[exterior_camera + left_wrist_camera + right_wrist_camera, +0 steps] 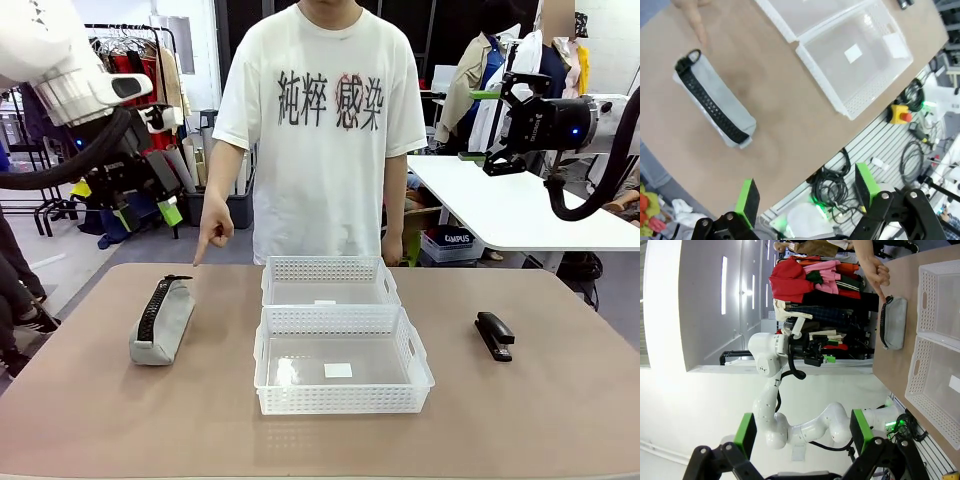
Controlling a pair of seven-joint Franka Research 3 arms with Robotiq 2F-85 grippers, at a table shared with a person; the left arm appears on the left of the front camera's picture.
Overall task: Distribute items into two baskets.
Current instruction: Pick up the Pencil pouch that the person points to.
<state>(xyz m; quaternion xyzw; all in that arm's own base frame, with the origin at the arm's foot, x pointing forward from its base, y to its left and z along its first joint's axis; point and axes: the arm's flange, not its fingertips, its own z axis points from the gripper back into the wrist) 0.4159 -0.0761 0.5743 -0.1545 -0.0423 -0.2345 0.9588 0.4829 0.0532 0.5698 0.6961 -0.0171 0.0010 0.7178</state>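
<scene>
Seen spread, empty: left pincer (pixel 807 192), right pincer (pixel 802 427). Soft pouch (pixel 160 322), pointed at by hand (pixel 213 238), could be pinched off-centre & snagged on near basket (pixel 340 398) rim.

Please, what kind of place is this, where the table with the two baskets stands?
Probably a robotics lab or test room: a white robot arm, a red emergency-stop button and loose cables beside the table, and a clothes rack behind.
</scene>
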